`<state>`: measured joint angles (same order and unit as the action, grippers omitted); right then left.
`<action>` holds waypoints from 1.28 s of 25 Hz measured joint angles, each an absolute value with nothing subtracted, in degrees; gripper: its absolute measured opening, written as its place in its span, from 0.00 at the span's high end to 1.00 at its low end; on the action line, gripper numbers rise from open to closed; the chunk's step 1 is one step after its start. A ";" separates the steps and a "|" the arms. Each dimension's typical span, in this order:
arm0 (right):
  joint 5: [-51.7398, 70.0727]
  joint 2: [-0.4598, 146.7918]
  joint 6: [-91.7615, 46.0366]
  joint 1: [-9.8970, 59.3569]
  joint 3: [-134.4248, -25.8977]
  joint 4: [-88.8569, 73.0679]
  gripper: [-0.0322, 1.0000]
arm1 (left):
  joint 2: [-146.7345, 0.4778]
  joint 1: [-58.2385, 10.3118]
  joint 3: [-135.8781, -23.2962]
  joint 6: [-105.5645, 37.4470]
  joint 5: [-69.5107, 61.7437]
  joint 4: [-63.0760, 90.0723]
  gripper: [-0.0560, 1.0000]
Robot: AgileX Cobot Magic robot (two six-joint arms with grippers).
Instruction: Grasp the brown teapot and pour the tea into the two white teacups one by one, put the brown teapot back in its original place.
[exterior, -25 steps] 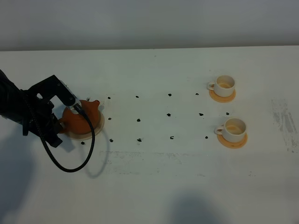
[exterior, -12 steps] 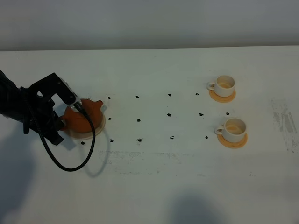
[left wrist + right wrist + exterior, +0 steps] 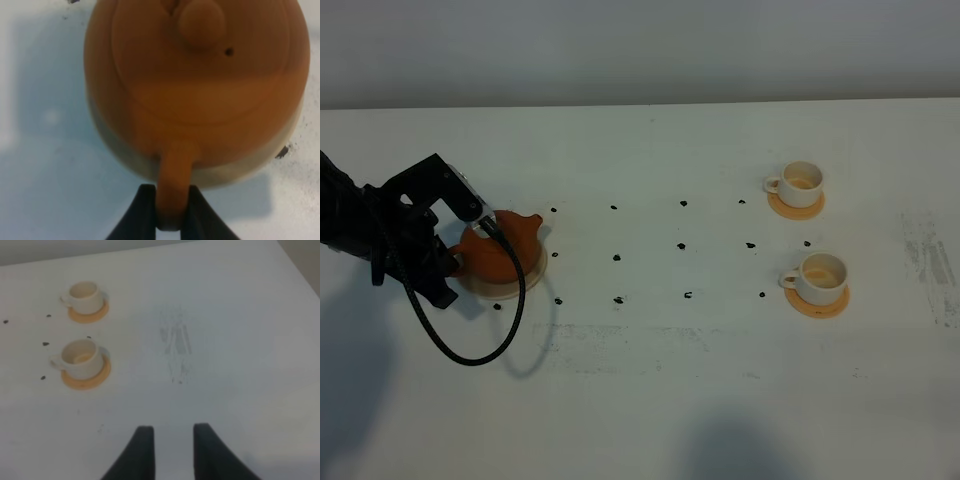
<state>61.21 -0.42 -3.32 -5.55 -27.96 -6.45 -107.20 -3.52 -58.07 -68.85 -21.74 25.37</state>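
Left claw (image 3: pixel 170 212): clenched on the loop handle of the brown clay teapot (image 3: pixel 195 85), one finger on each side of the loop. Gripping at the handle left the lid knob and spout free, so I could tip the pot without touching the body.

Teapot position: toward the left edge of the table (image 3: pixel 640 400), about midway between the far and near edges. It sat over its pale beige coaster (image 3: pixel 523 288), whose rim showed under the belly in my wrist view. I could not tell whether the base rested on the coaster or hung just clear of it.

Right claw (image 3: pixel 172 440): fingers a little apart, nothing between them, parked over bare table by the right edge, near a grey scuff patch (image 3: pixel 175 350).

Two white teacups, each on an orange-tan coaster, stood toward the right edge: the far cup (image 3: pixel 802 180) and the near cup (image 3: pixel 820 272), close together with handles pointing left. Both insides looked tan; whether that was tea or glaze I could not tell. If it was tea, I judged that only letting go of the pot on its coaster remained.

Room: the middle of the table between pot and cups was bare apart from rows of small black marks (image 3: pixel 617 257). My cable (image 3: pixel 470 355) looped over the table on the near side of the pot, a possible snag.
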 joint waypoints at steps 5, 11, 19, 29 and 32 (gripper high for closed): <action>61.21 -0.42 -3.32 -5.55 -27.96 -6.45 0.75 | -107.20 -3.52 -58.01 -69.71 -21.58 26.17 0.87; 61.21 -0.42 -3.32 -5.55 -27.96 -6.45 0.75 | -107.20 -3.52 -58.01 -70.77 -21.52 27.54 0.87; 61.21 -0.42 -3.32 -5.55 -27.96 -6.45 0.75 | -105.97 -3.52 -57.89 -71.43 -21.47 28.54 0.87; 61.21 -0.42 -3.32 -5.55 -27.96 -6.45 0.75 | -103.27 -3.57 -57.75 -71.61 -21.57 29.86 0.87; 61.21 -0.42 -3.32 -5.55 -27.96 -6.45 0.75 | -102.56 -3.57 -57.75 -72.11 -21.57 30.19 0.87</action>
<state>61.21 -0.42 -3.32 -5.55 -27.96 -6.45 -102.56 -3.57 -57.75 -72.11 -21.57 30.19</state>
